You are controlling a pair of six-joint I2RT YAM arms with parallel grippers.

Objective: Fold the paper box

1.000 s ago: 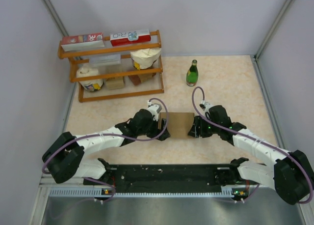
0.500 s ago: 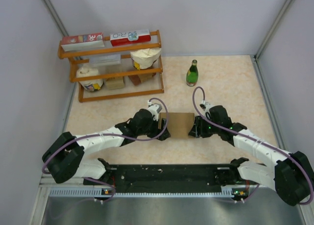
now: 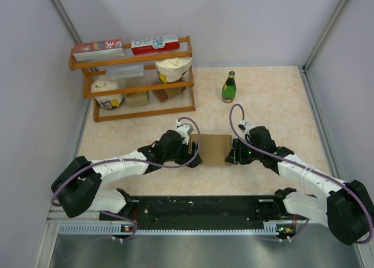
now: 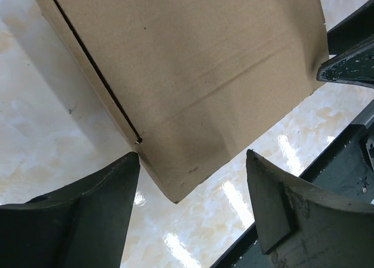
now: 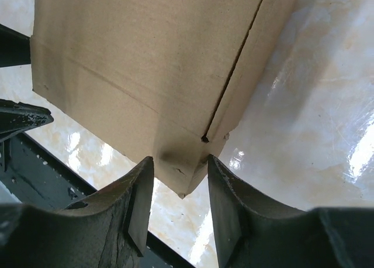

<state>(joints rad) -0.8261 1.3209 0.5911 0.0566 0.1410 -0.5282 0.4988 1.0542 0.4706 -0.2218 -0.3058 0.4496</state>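
Observation:
The paper box is folded into a small plain brown rectangular box and rests on the marbled table between both arms. My left gripper is at its left edge. In the left wrist view its fingers are wide open around a lower corner of the box, with only the left fingertip touching cardboard. My right gripper is at the right edge. In the right wrist view its fingers are closed in against both sides of a box corner, next to a side seam.
A wooden shelf with printed cartons, bags and small boxes stands at the back left. A green bottle stands behind the box. The black base rail runs along the near edge. Grey walls close in both sides.

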